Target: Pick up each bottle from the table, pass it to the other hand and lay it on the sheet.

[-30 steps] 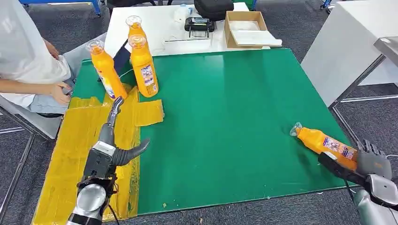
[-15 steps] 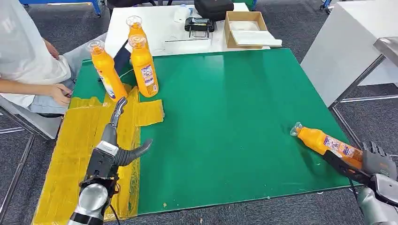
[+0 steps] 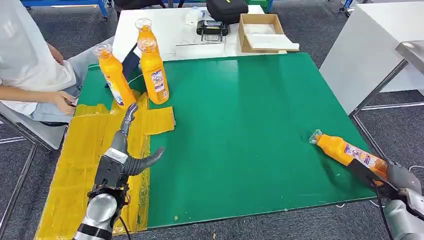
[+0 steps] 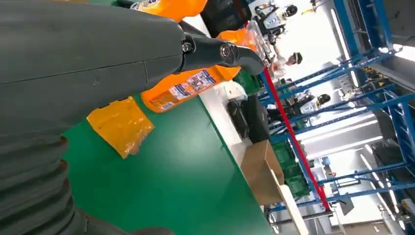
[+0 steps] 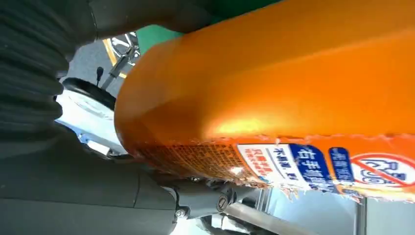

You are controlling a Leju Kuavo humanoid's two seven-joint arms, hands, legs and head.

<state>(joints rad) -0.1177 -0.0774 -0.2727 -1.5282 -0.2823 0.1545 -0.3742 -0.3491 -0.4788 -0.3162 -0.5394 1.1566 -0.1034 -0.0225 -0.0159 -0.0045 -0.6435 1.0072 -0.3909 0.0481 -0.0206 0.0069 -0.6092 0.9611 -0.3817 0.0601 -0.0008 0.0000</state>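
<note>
Covering most of the scene is a big green table (image 3: 240, 130), with a crinkly yellow sheet (image 3: 82, 165) lying along its left side. Behind it stands a white table (image 3: 170, 30) with a brown cardboard box (image 3: 260, 31) and a black bag (image 3: 227, 9) on it. A person (image 3: 25, 60) in a white top sits at the far left.

Three orange bottles stand upright near the far left corner of the green table: one bottle (image 3: 114, 76) at the sheet's far edge, a second bottle (image 3: 153, 72) just beside it, and a third bottle (image 3: 144, 28) behind that one.

A fourth orange bottle (image 3: 345, 152) lies on its side near the table's right edge, cap pointing left. The right hand (image 3: 395, 177) grips its bottom end, fingers wrapped around it.

The left hand (image 3: 125, 150) hovers over the sheet, holding nothing, with its fingers (image 3: 129, 116) stretched out and thumb apart.
</note>
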